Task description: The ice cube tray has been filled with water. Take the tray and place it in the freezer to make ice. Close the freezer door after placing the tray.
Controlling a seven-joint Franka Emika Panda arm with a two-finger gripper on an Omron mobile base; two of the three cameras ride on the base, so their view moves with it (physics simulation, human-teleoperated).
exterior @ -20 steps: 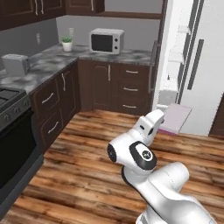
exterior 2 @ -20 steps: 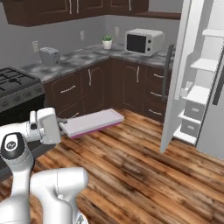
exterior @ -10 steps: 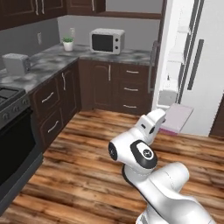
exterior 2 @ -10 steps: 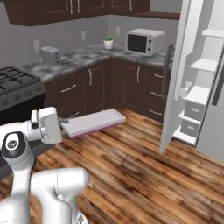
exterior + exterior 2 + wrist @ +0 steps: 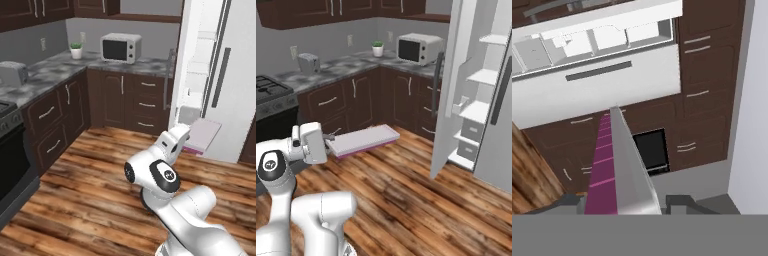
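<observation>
Jaws clamped on one short end of the ice cube tray [image 5: 362, 139], carried in the air over the wood floor [image 5: 421, 200].

From my seat the gripper [image 5: 327, 143] has the slab by its near end, so all its length runs straight out ahead of the jaws, lying flat and level. Its far end aims toward the freezer [image 5: 476, 100], which stands well ahead with the freezer door [image 5: 448, 95] swung wide. I judge the tray stiff and light, but holding water, so any tilt or jolt would spill it. An end grip gives a long lever; a hold nearer the middle would sit steadier. In the hand view the tray [image 5: 614, 170] runs away between the fingertips.
</observation>
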